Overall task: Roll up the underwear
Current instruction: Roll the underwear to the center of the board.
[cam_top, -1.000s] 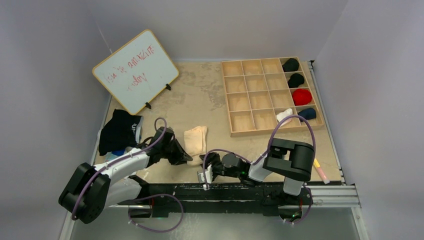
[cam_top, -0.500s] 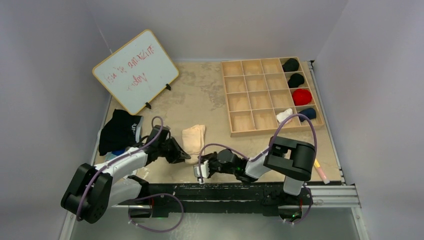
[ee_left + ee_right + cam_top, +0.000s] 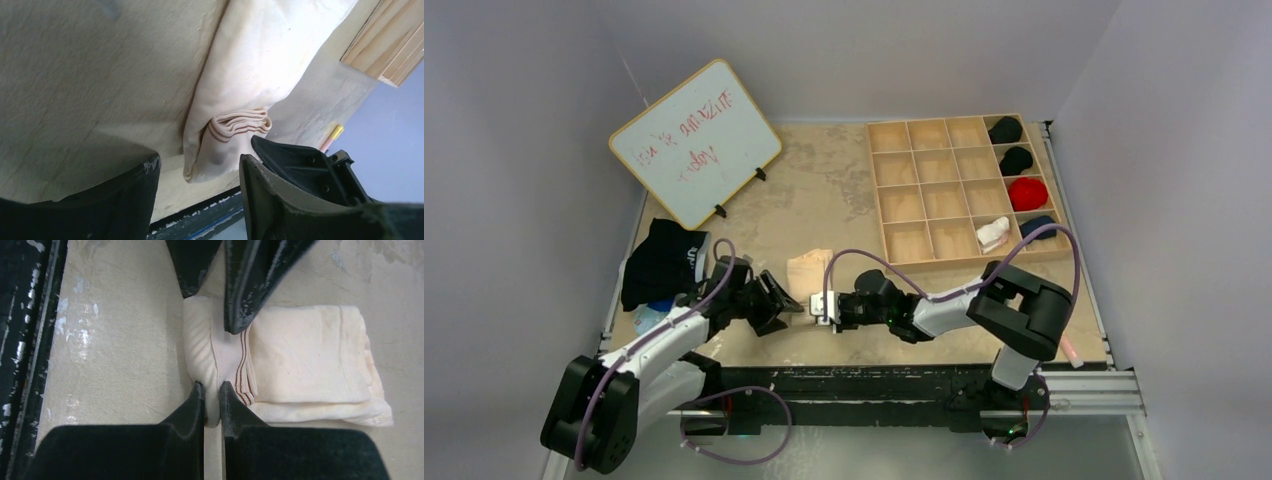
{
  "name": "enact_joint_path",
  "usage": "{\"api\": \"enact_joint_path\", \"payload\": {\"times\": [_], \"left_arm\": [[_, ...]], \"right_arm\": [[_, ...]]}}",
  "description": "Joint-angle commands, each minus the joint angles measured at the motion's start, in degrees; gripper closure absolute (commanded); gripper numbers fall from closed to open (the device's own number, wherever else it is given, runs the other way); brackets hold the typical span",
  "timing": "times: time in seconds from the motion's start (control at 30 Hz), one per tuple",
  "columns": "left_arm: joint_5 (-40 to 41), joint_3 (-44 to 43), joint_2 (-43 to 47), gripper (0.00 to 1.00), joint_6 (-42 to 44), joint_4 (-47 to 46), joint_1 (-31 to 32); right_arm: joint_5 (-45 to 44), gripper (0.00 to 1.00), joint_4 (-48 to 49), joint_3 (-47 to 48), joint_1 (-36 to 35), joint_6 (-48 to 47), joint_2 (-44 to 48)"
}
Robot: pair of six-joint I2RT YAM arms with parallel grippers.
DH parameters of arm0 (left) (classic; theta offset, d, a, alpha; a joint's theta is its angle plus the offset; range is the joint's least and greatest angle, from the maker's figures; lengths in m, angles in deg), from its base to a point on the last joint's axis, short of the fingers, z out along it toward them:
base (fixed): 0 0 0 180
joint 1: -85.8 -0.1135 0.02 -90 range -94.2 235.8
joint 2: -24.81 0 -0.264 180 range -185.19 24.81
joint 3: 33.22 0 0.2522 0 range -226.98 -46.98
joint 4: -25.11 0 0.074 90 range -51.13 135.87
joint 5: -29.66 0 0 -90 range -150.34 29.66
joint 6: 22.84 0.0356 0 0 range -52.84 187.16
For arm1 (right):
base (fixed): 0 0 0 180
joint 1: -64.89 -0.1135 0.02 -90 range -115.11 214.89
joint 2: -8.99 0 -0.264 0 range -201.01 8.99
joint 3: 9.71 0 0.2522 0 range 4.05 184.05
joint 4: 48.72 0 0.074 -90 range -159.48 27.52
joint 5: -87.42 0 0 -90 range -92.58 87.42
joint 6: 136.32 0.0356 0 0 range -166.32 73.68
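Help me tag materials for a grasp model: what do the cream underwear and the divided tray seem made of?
The cream underwear: soft matte cloth, probably cotton knit; it creases and folds, with a ribbed striped band. The divided tray: pale bare-looking wood, matte; faint grain shows.

The underwear (image 3: pixel 809 272) lay on the table (image 3: pixel 824 190) near its front edge, with the left gripper (image 3: pixel 792 308) at its near end on the left and the right gripper (image 3: pixel 821 308) touching that end from the right. A clothes pile (image 3: pixel 661 262) lay further left, a whiteboard (image 3: pixel 694 142) stood behind it, and a tray (image 3: pixel 944 262) with rolls (image 3: pixel 1028 192) in its right-hand compartments sat back right.
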Motion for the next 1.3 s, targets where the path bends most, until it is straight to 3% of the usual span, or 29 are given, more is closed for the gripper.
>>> {"api": "enact_joint_path", "payload": {"times": [0.0,0.43,0.5,0.63,0.7,0.87,1.07,1.27], "left_arm": [[3.0,3.7,2.5,0.43,-4.3,0.0,-0.4],[7.4,7.9,2.7,0.5,-9.4,-3.6,-0.4],[8.1,7.7,2.6,0.57,-9.1,-3.3,-0.4],[8.1,7.2,2.7,0.83,-9.2,-3.8,-0.4],[7.6,6.4,3.2,0.91,-9.0,-4.1,-0.3],[6.7,4.6,2.2,0.99,-7.9,-3.8,-0.3],[3.9,4.3,-0.7,1.0,-7.6,-6.2,-0.3],[2.6,3.9,-1.2,1.0,-7.4,-6.6,-0.3]], "right_arm": [[7.2,0.99,-8.1,2.4,1.5,10.2,-0.5],[11.4,0.96,-4.4,3.2,2.4,18.7,-2.5],[12.0,0.96,-3.5,2.7,2.4,18.5,-2.4],[9.4,0.9,-3.4,3.0,2.0,14.8,-1.7],[6.1,0.81,-4.8,3.4,1.1,11.9,-1.4],[-0.1,0.55,-4.8,2.3,-2.3,0.8,0.1],[-3.5,0.47,-5.5,2.7,-4.6,-6.4,0.1],[-10.9,0.52,1.2,1.3,-7.2,-9.8,-2.4]]}}
